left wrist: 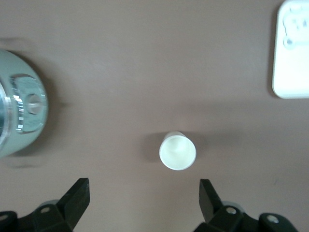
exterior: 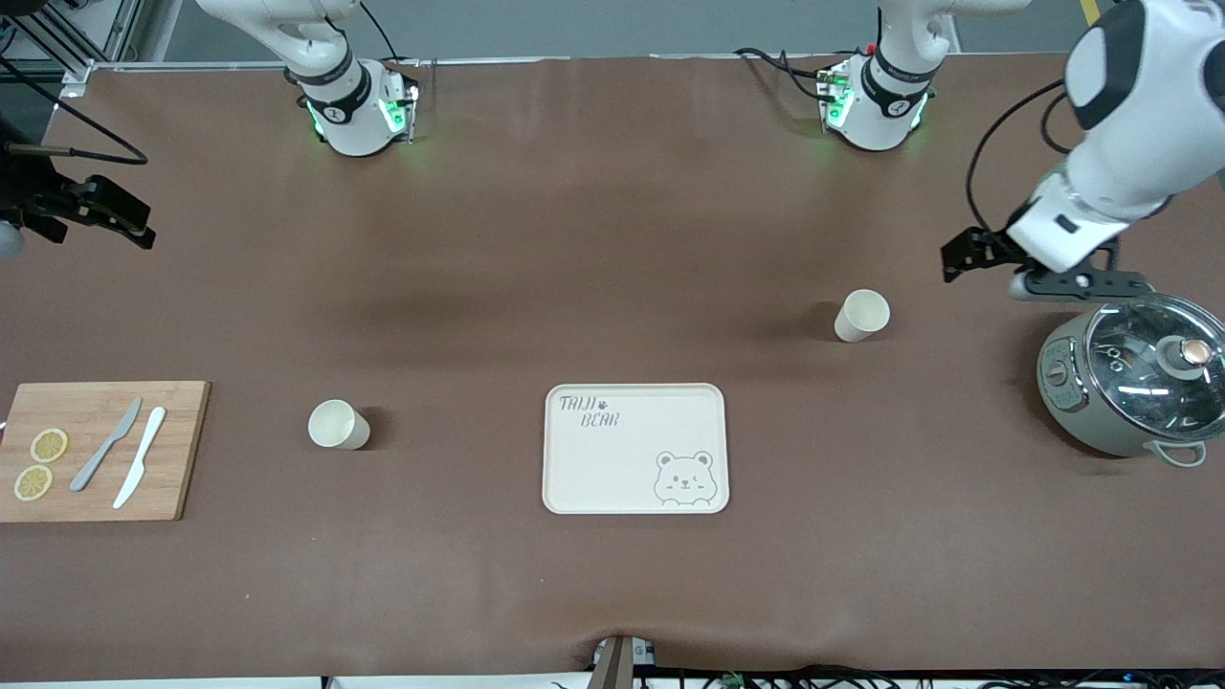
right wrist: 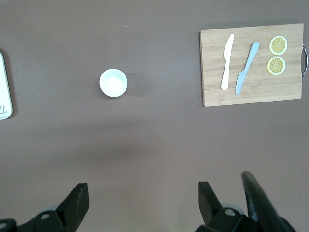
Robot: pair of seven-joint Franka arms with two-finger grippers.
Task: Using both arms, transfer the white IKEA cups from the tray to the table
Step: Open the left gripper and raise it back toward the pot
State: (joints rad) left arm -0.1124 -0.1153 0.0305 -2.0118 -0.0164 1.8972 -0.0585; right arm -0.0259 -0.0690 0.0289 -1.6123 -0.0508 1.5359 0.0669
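Two cream-white cups stand upright on the brown table. One cup is toward the left arm's end; it also shows in the left wrist view. The other cup is toward the right arm's end, nearer the front camera; it also shows in the right wrist view. My left gripper hangs open and empty above the table between the first cup and the pot, also seen from its wrist. My right gripper hangs open and empty at the right arm's end of the table, also seen from its wrist.
A cream bear tray lies between the cups, nearer the front camera. A grey-green pot with a glass lid stands at the left arm's end. A wooden board with two knives and lemon slices lies at the right arm's end.
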